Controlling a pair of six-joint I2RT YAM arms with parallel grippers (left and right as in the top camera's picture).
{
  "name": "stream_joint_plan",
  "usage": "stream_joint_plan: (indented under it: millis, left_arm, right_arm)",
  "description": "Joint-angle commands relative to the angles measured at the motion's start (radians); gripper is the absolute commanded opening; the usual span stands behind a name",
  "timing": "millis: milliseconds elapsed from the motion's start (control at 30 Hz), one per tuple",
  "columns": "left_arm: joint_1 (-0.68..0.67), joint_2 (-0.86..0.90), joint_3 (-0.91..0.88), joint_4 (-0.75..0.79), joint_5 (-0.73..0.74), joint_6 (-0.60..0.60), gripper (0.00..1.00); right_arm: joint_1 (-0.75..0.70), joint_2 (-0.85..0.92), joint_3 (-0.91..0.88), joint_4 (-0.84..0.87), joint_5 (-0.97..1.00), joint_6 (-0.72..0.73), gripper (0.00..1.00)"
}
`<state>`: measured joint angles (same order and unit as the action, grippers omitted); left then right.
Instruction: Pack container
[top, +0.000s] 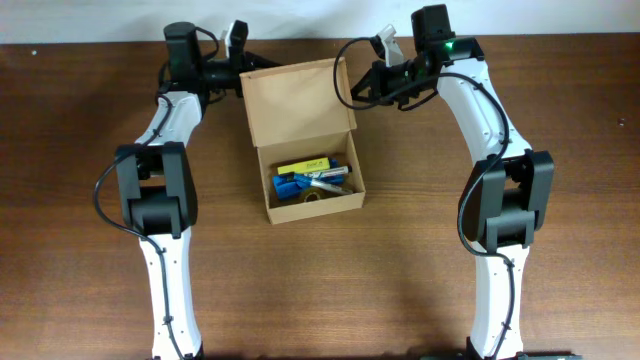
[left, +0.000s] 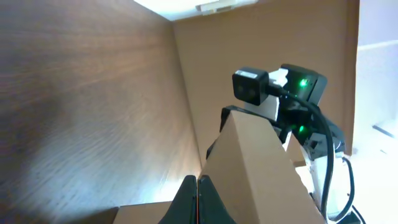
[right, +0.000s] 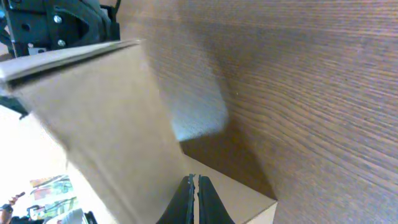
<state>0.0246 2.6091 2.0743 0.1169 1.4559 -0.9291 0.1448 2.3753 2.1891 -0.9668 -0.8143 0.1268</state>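
On the left, the left gripper has its two fingers pressed fully together, with nothing between them. Its tip stands just behind the far edge of the flap lid, and in its own wrist view the closed fingers point up along the cardboard. I think it is shut on purpose, so that it works as one stiff point for pushing the flap and not for pinching it.

In the middle of the table is the container, with its opening toward the camera above. The lid stands up and leans back on its hinge at the far side. Inside lie a yellow packet, a blue piece and a thin pen-like thing, so the packing seems finished and closing the lid is what remains.

On the right, the right gripper is also closed tight and empty, near the right edge of the same lid. With one arm on each side, the flap could be folded down evenly. Whether either tip really touches the cardboard, I cannot tell.
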Motion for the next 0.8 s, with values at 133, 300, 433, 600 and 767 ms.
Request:
stream_joint_plan:
  millis: [133,300,433,600,767]
  left_arm:
    - [0.041,-0.029,0.029,-0.017,-0.056,0.002,0.01]
    - [0.058,-0.029,0.029,-0.044,-0.075,0.008,0.02]
    - [0.053,-0.029,0.029,-0.072,-0.077,0.024,0.02]
    - [0.042,-0.029,0.029,-0.151,-0.092,0.077,0.02]
    - [0.042,-0.029,0.029,-0.291,-0.114,0.194,0.01]
  right_arm:
    - [0.009,-0.044,0.023,-0.002,-0.016,-0.024,0.04]
    - [0.009,-0.044,0.023,0.002,-0.008,-0.024,0.04]
    - [0.012,-0.044,0.023,0.014,-0.005,-0.023,0.04]
    - [0.012,-0.044,0.023,0.020,0.023,-0.022,0.04]
    - [0.012,-0.044,0.023,0.019,0.049,-0.022,0.04]
